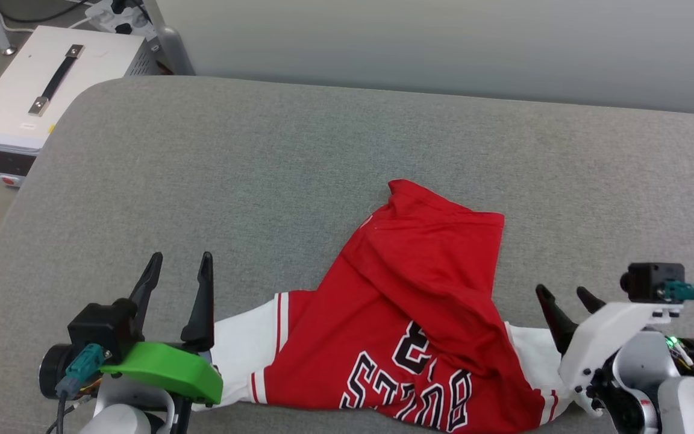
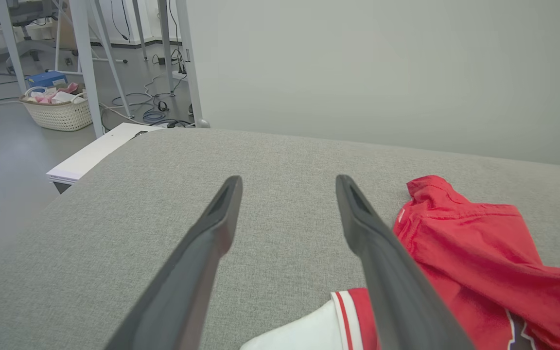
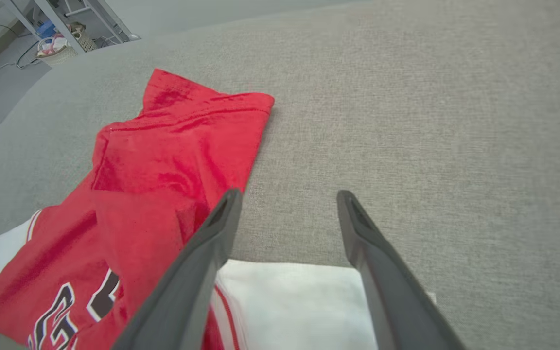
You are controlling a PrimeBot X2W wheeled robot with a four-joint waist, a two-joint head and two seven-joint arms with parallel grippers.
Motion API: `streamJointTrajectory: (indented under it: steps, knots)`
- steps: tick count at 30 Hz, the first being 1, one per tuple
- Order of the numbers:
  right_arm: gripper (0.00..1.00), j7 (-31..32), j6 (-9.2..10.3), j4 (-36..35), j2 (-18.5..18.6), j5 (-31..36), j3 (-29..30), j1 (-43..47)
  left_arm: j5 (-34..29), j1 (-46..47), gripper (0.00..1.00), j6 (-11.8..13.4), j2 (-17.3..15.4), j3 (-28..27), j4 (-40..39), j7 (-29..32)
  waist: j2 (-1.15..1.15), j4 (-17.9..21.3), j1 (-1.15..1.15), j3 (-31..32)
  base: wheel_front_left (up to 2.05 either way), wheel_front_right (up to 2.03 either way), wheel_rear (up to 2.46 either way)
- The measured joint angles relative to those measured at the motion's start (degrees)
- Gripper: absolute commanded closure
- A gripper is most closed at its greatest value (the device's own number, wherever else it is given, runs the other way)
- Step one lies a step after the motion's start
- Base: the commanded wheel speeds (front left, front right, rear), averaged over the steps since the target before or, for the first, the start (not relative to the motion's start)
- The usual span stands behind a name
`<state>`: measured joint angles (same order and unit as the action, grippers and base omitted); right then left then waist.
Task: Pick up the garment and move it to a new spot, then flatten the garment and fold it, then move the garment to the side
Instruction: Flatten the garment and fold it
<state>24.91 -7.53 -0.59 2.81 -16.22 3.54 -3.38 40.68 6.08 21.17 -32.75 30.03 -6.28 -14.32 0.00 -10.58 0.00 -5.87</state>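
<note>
Garment (image 1: 419,289) lies bunched at near edge of grey pad (image 1: 262,157), left gripper (image 1: 180,258) and right gripper (image 1: 561,290) both spread, empty, at its white sleeves; left wrist view adds a floor basket (image 2: 59,109).

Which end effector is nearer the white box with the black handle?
Left. The left end effector is left of the garment, on the same side as the white box; the right end effector is beyond the garment, by its other sleeve.

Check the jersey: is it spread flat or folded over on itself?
Folded over, not flat. The jersey has a red flap lying across its print, hiding part of it; both white sleeves stick out sideways.
</note>
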Motion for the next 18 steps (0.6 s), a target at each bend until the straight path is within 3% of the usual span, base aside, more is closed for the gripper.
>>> streamJointTrajectory:
  steps: [10, 18]
  knots:
    - [0.0, 22.2, 0.0, 7.2, 2.8, -1.9, -7.5, -12.3, -2.3, 2.7, 0.0, -2.5, 3.1, 0.5, 1.3, -0.3, 0.0, -4.4, 0.0, -3.1, 0.0, 0.0, 0.0]
    - [0.0, 27.9, 0.0, 15.3, 5.5, -2.5, -13.4, -21.1, -2.9, 4.3, 0.0, -4.9, 5.5, 0.1, 4.0, -0.3, 0.0, -7.3, 0.0, -5.9, 0.0, 0.0, 0.0]
